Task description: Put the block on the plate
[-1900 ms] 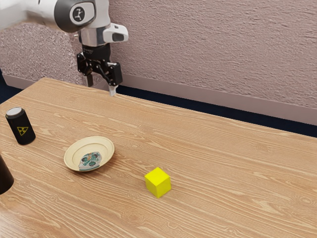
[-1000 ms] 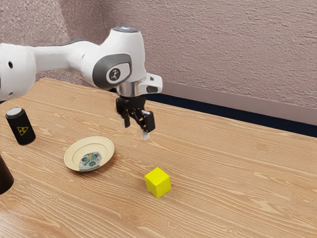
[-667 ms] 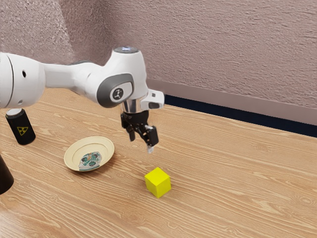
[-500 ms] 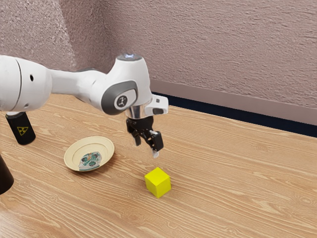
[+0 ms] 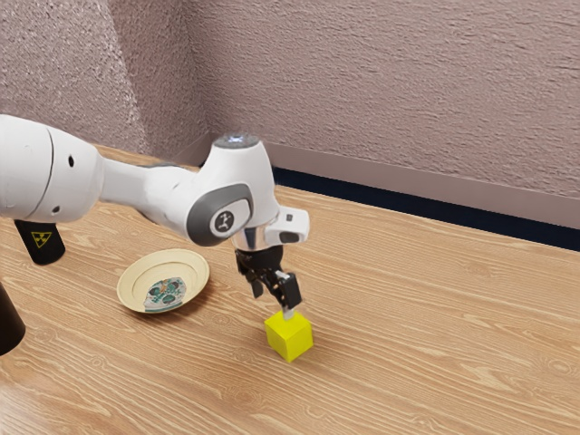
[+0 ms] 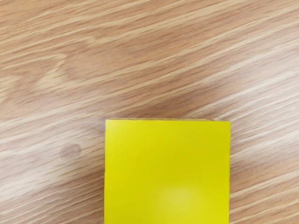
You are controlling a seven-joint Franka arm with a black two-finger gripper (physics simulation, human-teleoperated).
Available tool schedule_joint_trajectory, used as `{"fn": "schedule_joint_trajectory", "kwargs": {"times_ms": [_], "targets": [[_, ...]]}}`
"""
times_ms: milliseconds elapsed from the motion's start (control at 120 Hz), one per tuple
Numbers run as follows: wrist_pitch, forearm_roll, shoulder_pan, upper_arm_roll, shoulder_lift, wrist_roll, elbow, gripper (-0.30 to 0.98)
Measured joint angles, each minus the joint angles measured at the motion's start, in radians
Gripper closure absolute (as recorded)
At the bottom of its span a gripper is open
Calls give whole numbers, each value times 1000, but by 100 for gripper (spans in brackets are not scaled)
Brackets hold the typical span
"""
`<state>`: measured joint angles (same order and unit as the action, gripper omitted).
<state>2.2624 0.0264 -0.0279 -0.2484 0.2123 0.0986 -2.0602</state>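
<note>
I'm on the pick-up step, my fingers (image 5: pixel 288 292) spread apart over the block (image 5: pixel 290 338); I should lower, straddle and grip it before crossing to the plate (image 5: pixel 134 286).

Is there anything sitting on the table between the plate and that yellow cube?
No, the exterior view shows just bare wood-grained tabletop between the plate and the yellow cube.

black can (image 5: pixel 43 247), perhaps a dark cylinder (image 5: pixel 8 323)
</note>
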Motion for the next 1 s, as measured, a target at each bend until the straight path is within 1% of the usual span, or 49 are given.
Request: {"fn": "schedule_joint_trajectory", "kwargs": {"times_ms": [783, 1000], "targets": [[162, 8, -5, -7, 149, 59, -23, 0], [181, 9, 0, -8, 158, 66, -23, 15]]}}
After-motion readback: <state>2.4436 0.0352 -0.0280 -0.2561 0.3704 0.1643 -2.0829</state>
